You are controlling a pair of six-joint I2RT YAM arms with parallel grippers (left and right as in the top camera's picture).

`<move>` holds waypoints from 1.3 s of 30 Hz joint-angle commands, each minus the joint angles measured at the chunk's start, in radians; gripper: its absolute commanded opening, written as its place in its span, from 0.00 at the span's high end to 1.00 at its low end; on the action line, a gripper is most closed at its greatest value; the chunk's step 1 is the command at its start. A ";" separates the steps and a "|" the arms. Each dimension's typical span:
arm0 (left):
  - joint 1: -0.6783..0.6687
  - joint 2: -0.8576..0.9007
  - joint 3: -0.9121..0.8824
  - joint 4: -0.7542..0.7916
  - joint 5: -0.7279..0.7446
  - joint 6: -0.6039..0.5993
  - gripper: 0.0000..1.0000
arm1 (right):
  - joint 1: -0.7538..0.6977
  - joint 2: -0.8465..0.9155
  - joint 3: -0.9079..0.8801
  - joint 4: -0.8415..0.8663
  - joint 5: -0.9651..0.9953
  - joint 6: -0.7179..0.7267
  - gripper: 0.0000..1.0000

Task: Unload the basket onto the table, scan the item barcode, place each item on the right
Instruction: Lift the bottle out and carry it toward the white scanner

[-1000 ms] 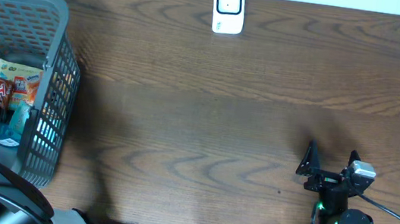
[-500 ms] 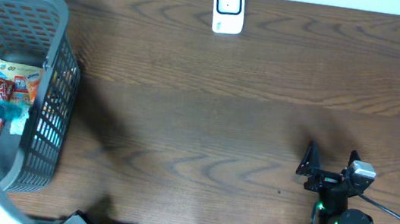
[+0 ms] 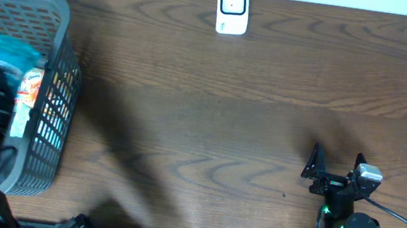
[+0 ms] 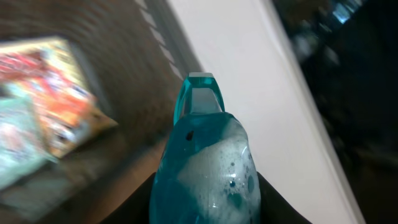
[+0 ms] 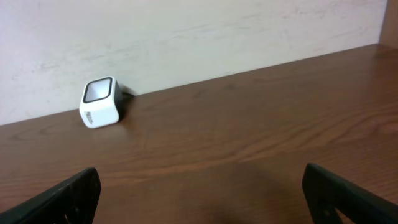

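Clamping shiny teal plastic packet: left end effector (image 4: 205, 208) above latticed basket (image 3: 63, 19).

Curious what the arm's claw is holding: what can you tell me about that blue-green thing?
It is a teal plastic packet with a flat sealed end on top and white print on the outside. The left gripper clamps its lower body, holding it above the grey mesh basket. In the overhead view it looks blurred.

Black right tool (image 3: 338, 155), black cable (image 3: 399, 216)
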 commanded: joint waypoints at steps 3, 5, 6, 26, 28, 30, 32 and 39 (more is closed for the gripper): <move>-0.127 -0.032 0.008 -0.032 0.136 -0.006 0.75 | -0.002 -0.006 -0.001 -0.003 0.005 0.001 0.01; -0.198 -0.028 -0.012 -0.034 0.138 0.022 0.75 | -0.002 -0.006 -0.001 -0.003 0.005 0.001 0.01; -0.235 -0.025 -0.024 -0.033 0.138 0.028 0.75 | -0.002 -0.006 -0.001 -0.003 0.005 0.001 0.01; -1.161 0.467 -0.219 0.342 -0.149 0.031 0.75 | -0.002 -0.006 -0.001 -0.003 0.005 0.001 0.01; -1.220 0.554 -0.219 0.408 -0.148 0.031 0.75 | -0.002 -0.006 -0.001 -0.003 0.005 0.001 0.01; -1.267 0.636 -0.219 0.473 -0.148 0.031 0.75 | -0.002 -0.006 -0.001 -0.003 0.005 0.001 0.01; -1.300 0.719 -0.219 0.537 -0.147 0.031 0.75 | -0.002 -0.006 -0.001 -0.003 0.005 0.001 0.01; -1.319 0.906 -0.219 0.657 -0.132 0.008 0.74 | -0.002 -0.006 -0.001 -0.003 0.005 0.001 0.01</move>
